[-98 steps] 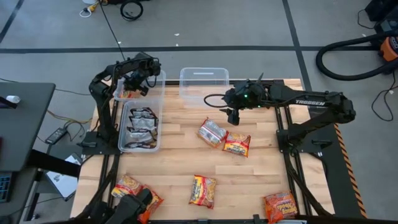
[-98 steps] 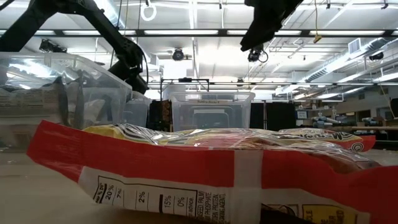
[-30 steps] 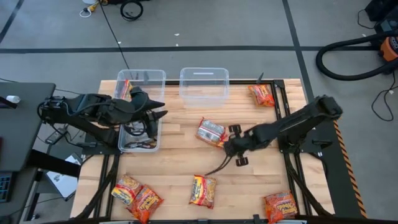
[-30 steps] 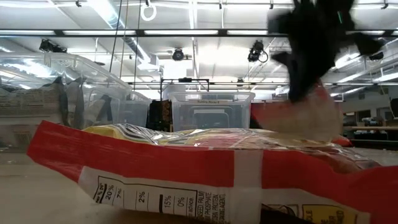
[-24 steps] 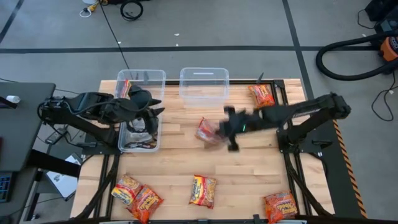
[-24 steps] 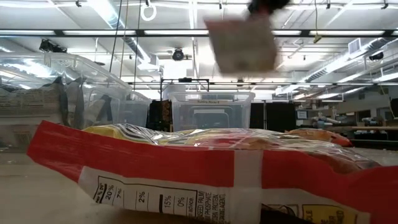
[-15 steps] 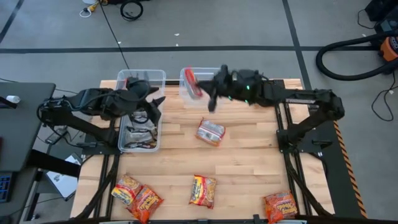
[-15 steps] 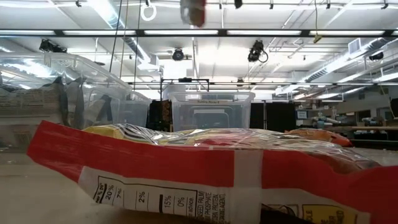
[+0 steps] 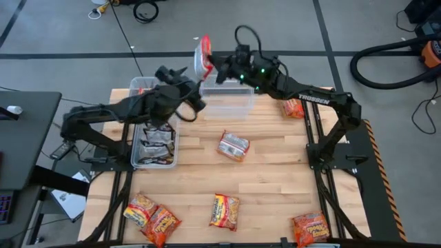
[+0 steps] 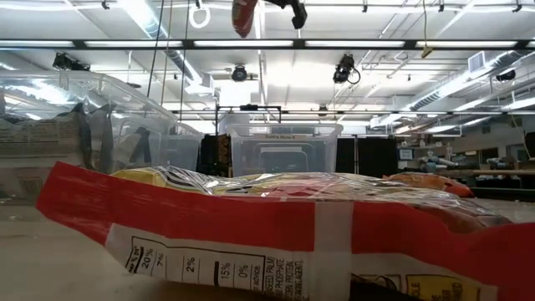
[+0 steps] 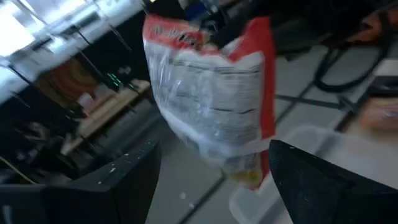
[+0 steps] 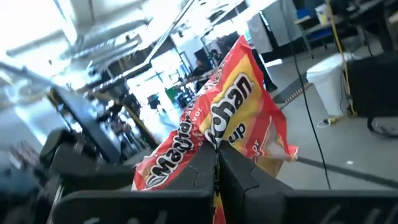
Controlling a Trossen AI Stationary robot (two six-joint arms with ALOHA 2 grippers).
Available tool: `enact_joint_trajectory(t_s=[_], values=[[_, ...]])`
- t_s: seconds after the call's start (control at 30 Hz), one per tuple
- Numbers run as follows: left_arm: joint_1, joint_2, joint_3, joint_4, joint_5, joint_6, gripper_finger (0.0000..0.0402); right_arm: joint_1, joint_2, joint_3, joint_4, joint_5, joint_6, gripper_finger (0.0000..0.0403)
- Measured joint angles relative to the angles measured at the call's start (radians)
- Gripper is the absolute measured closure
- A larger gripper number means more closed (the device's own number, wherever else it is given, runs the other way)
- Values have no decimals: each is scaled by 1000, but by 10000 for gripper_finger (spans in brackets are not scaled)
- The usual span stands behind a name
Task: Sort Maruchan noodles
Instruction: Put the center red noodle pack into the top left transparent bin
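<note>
I am looking across the wooden slatted table [image 9: 275,172] from its near edge, where four crinkly plastic ramen packets are lying: two orange-red ones overlapping at the left corner [image 9: 140,205] [image 9: 161,224], a yellow-and-red one near the middle [image 9: 224,210], which is filling the bottom of the low view [image 10: 276,230], and an orange one at the right corner [image 9: 308,227]. Farther in, a silver-and-red packet [image 9: 234,145] is sitting alone at the middle of the table. To its left, a long clear plastic bin [image 9: 173,148] is holding silver-black packets [image 9: 154,141]. Past that, my left gripper [image 9: 195,97] is hanging over the table between the two far bins, its fingers [image 11: 124,180] spread wide apart and gripping nothing; in its wrist view a packet is hanging just ahead of the open fingers. The square clear plastic bin [image 9: 238,107] is sitting at the far edge, and another orange-red packet [image 9: 293,107] is lying to its right, partly under the right arm. Farthest off, my right gripper [image 9: 211,63] is raised high above the table's far side, with its fingers clamped tight on a yellow-and-red Maruchan packet [image 9: 202,55]. That packet is dangling in the air, high up [image 10: 242,17], well above both bins and touching neither. The wrist view is showing the pinch on its lower edge [image 12: 227,134].
</note>
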Motion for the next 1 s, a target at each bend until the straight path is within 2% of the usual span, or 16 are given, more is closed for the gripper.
enact_joint_trajectory(t_s=[0.17, 0.3, 0.47, 0.57, 0.67, 0.8, 0.9, 1.0], values=[[60, 88, 0, 224, 1, 174, 104, -76, -2, 2, -7, -60, 181, 395], [118, 140, 0, 351, 3, 276, 104, -123, -2, 2, -5, -182, 298, 395], [183, 171, -1, 460, 44, 313, 104, -141, -3, 2, -40, -248, 317, 395], [214, 170, -1, 459, 105, 338, 104, -154, -3, 2, -60, -256, 319, 395], [226, 171, -1, 458, 109, 345, 114, -162, -3, 2, -71, -258, 311, 395], [231, 171, -1, 441, 111, 369, 156, -167, -3, 2, -95, -290, 266, 392], [237, 171, -1, 426, 122, 368, 210, -169, -3, 2, -98, -325, 243, 379], [240, 167, -1, 418, 90, 366, 267, -168, -3, 2, -84, -356, 201, 362]])
